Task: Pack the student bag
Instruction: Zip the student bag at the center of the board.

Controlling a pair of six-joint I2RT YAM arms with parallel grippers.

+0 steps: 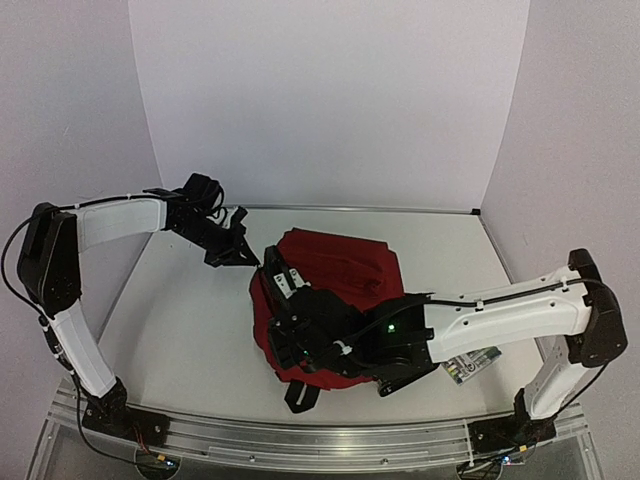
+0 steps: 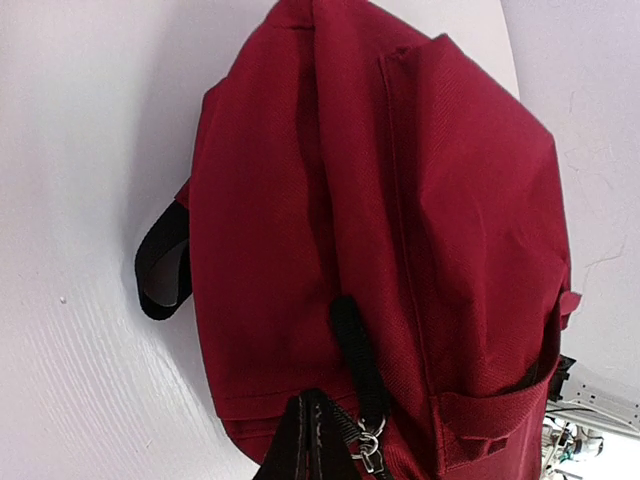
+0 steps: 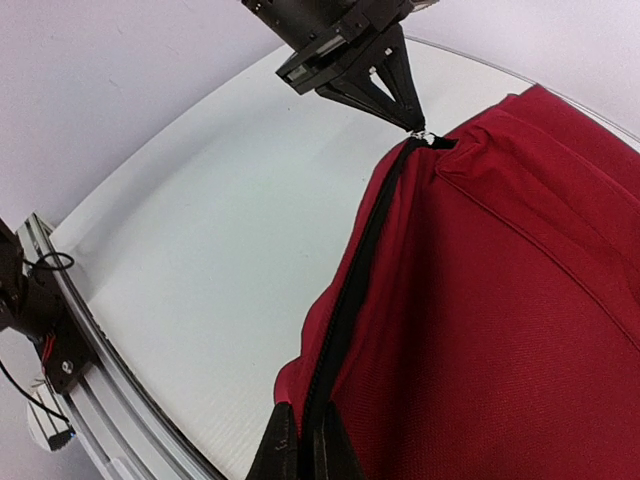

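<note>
With the large dark red fabric backpack [image 1: 345,262] centred on the white table [image 1: 180,330], our left gripper [image 3: 413,122] clenches its metal zipper pull [image 2: 370,447]. Our right gripper [image 3: 300,440] pinches the black zipper seam [image 3: 350,290]. We should hold that seam taut and pull straight.

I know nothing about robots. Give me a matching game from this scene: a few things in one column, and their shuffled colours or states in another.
Things:
1. student bag
2. left tool
3. right tool
4. strap

States:
A. shut on the bag's edge beside the zipper line
B. dark red, lying on the table
C. black, sticking out from the bag's side
D. shut on the zipper pull

Pairs: 1-B, 2-D, 3-A, 4-C
</note>
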